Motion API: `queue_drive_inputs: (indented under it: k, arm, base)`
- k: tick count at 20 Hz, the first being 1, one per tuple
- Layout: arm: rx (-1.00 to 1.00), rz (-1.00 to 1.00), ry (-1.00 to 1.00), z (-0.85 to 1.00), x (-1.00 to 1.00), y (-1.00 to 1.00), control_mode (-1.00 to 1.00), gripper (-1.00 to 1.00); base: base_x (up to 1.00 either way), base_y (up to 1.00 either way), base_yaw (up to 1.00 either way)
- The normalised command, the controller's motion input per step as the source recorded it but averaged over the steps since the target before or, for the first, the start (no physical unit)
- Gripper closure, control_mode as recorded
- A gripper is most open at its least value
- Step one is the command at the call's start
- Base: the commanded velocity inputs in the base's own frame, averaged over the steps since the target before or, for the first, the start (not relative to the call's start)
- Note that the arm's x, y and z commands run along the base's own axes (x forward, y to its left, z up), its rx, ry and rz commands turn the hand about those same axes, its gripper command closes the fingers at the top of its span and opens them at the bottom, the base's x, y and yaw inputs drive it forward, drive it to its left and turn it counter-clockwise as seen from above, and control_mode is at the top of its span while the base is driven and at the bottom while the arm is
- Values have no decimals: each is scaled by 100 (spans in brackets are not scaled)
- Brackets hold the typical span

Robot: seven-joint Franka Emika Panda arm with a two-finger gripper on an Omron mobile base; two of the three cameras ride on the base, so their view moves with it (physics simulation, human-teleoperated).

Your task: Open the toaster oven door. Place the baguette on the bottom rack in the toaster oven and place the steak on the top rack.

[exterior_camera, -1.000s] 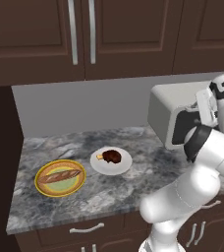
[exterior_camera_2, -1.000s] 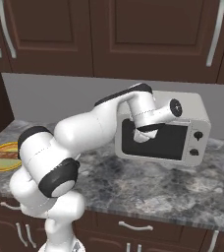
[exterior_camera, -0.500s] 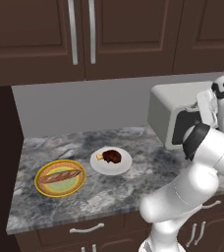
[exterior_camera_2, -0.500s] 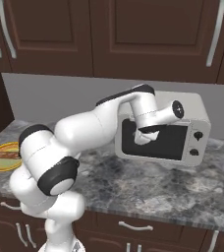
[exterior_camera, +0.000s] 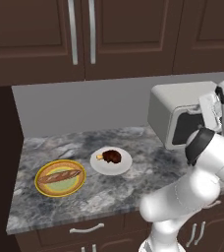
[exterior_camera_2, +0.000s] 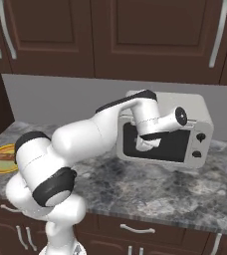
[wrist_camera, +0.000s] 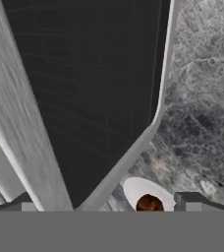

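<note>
Our hand (exterior_camera_2: 144, 143) sits close against the toaster oven door (exterior_camera_2: 161, 144), its fingers (wrist_camera: 190, 201) spread wide and gripping nothing. The door looks slightly ajar, though we can't be sure. The toaster oven (exterior_camera: 180, 110) stands on the worktop (exterior_camera: 84, 189). Well to its left, the steak (exterior_camera: 112, 156) lies on a white plate (exterior_camera: 100, 166), the baguette (exterior_camera: 59, 176) on a yellow plate (exterior_camera: 45, 188).

One toaster oven (exterior_camera: 182, 110), one baguette (exterior_camera: 59, 175), one steak (exterior_camera: 112, 156), two plates: a yellow plate (exterior_camera: 44, 188) and a white plate (exterior_camera: 124, 166).
</note>
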Motion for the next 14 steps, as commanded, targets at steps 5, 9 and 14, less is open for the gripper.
queue_drive_inputs:
  k: [5,9,14]
  arm:
    - [0,0,0,-36,-49,0,-100,-100]
    - [2,0,0,-10,-57,0,-100,-100]
    - [5,-1,-3,-1,-66,-3,-100,-100]
  base:
    - [0,0,0]
    - [0,0,0]
    - [0,0,0]
